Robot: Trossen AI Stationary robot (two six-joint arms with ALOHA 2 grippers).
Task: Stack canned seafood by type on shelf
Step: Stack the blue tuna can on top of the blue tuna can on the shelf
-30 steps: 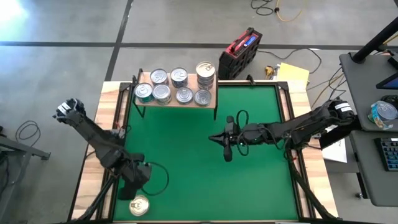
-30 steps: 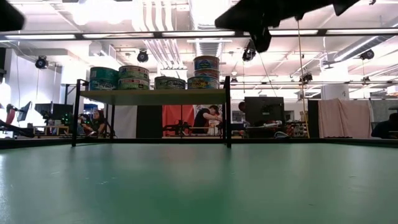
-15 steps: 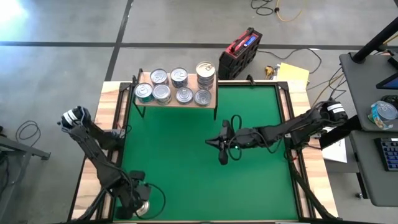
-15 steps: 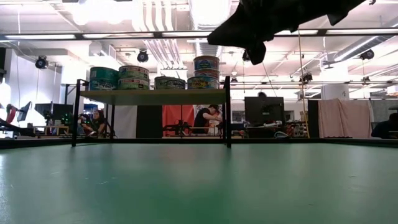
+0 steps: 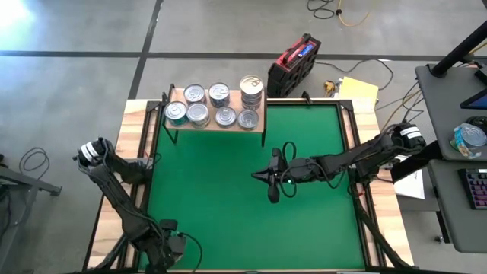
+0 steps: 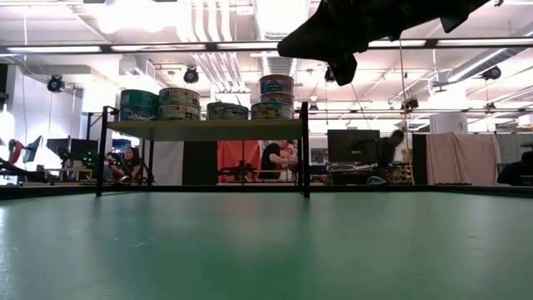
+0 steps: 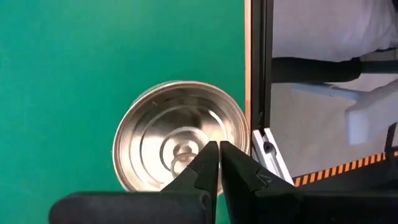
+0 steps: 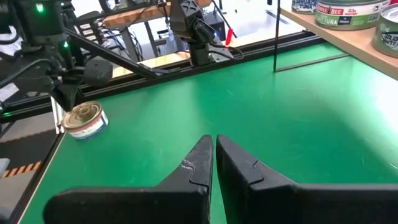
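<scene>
Your left tool (image 7: 214,163) hangs pinched shut right over the last tin (image 7: 180,137) at the mat's near corner; open wide first, straddle its rim squarely. The right tool (image 5: 274,183), closed, waits mid-mat.

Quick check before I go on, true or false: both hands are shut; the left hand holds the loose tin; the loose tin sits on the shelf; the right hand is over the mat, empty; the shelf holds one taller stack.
1. Both hands are shut. True: left hand and right hand have their fingers together.
2. The left hand holds the loose tin. False: it hovers shut above it.
3. The loose tin sits on the shelf. False: it is on the mat, near a corner.
4. The right hand is over the mat, empty. True.
5. The shelf holds one taller stack. True.
</scene>
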